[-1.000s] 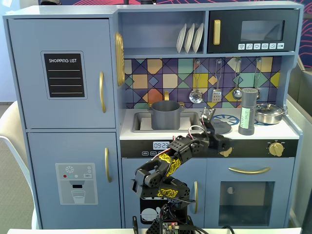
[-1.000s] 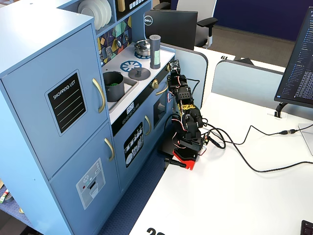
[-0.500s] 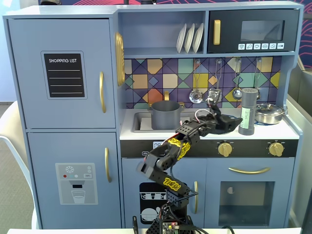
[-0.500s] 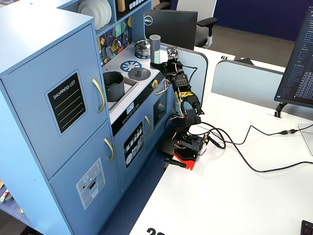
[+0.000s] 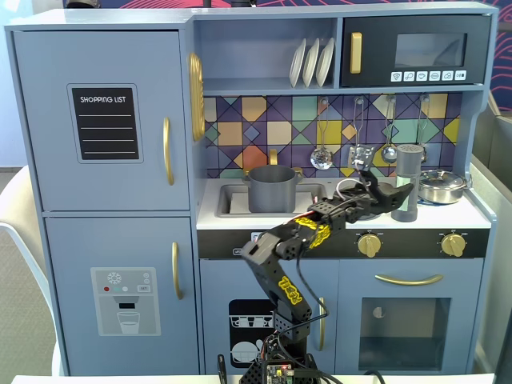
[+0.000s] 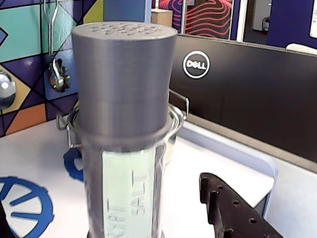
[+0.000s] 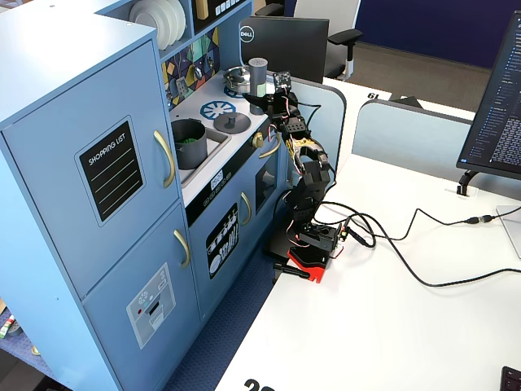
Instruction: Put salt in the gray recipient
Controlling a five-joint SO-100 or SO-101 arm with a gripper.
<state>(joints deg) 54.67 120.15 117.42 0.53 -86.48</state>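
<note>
Blue toy kitchen (image 5: 104, 240) beside white office desk (image 7: 391, 326), salt (image 5: 408, 180) upright on counter, claw (image 5: 398, 194) spread around it.

**Clearance around the shaker and the route to the sink**

- Salt (image 5: 408, 182): I see it upright at the right end of the tabletop (image 5: 472, 214); in the wrist view it fills the left of the frame, with open space to its right down to one dark finger (image 6: 233, 213).
- Steel pan (image 5: 442, 186): just beside the salt, on its right in a fixed view, closing that side.
- Hanging utensils (image 5: 355, 152): low over the back of the tabletop, limiting height there.
- Flat lid (image 7: 231, 121): lies between the salt and the sink, with an upright knob.
- Gray recipient (image 5: 271, 188): stands in the sink, mouth open, shelf well above.
- Gripper (image 5: 398, 194): jaws spread at the salt.
</note>
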